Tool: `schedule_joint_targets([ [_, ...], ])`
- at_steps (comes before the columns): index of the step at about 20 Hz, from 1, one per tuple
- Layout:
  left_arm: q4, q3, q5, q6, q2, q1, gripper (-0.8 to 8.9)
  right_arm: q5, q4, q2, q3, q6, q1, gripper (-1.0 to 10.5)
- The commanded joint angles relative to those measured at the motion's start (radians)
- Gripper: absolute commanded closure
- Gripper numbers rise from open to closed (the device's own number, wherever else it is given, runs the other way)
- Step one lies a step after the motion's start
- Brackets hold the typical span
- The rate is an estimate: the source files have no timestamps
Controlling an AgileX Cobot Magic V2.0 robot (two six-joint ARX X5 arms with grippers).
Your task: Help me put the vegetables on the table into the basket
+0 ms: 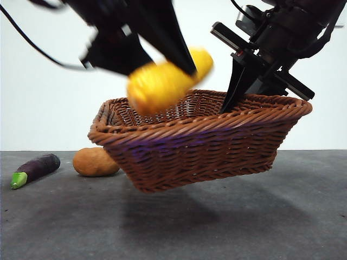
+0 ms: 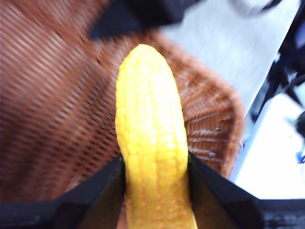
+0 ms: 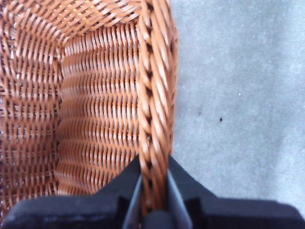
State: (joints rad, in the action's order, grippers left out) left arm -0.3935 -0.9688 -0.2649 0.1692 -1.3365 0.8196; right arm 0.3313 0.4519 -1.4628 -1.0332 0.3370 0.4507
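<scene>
My right gripper [image 1: 236, 100] is shut on the braided rim of the brown wicker basket [image 1: 200, 143] at its right side and holds it lifted and tilted above the table [image 1: 271, 216]. In the right wrist view the rim [image 3: 155, 119] runs between its jaws. My left gripper [image 1: 173, 65] is shut on the yellow corn cob [image 1: 162, 81] and holds it over the basket's left part. The corn [image 2: 150, 143] shows above the basket's weave [image 2: 57, 105] in the left wrist view. The purple eggplant [image 1: 35, 169] and the potato [image 1: 95, 161] lie on the table at left.
The eggplant and potato lie left of and behind the lifted basket. The basket throws a shadow on the table beneath it. A white wall stands behind.
</scene>
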Motion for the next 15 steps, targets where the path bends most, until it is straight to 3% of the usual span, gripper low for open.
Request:
schedule_joint_targets([
  [1,0.044,0.000,0.003,0.004,-0.080,0.003,8.22,0.010,-0.002,0.007,0.000,0.017,0.002,9.6],
  [6,0.084,0.000,-0.004,0.011,-0.171,0.001,7.74,0.010,-0.002,0.007,0.000,0.002,0.002,9.6],
  [7,0.084,0.000,-0.004,0.011,-0.171,0.002,6.38,0.010,-0.001,0.007,0.000,-0.001,0.002,9.6],
  [8,0.085,0.000,-0.004,0.011,-0.171,0.002,4.16,0.010,-0.001,0.007,0.000,-0.001,0.002,9.6],
  [9,0.084,0.000,-0.005,0.011,-0.171,0.002,2.74,0.010,-0.001,0.007,0.000,-0.002,0.002,9.6],
  [15,0.049,-0.019,-0.004,0.011,-0.146,-0.005,2.70,0.007,0.006,0.007,0.000,-0.020,0.001,9.6],
])
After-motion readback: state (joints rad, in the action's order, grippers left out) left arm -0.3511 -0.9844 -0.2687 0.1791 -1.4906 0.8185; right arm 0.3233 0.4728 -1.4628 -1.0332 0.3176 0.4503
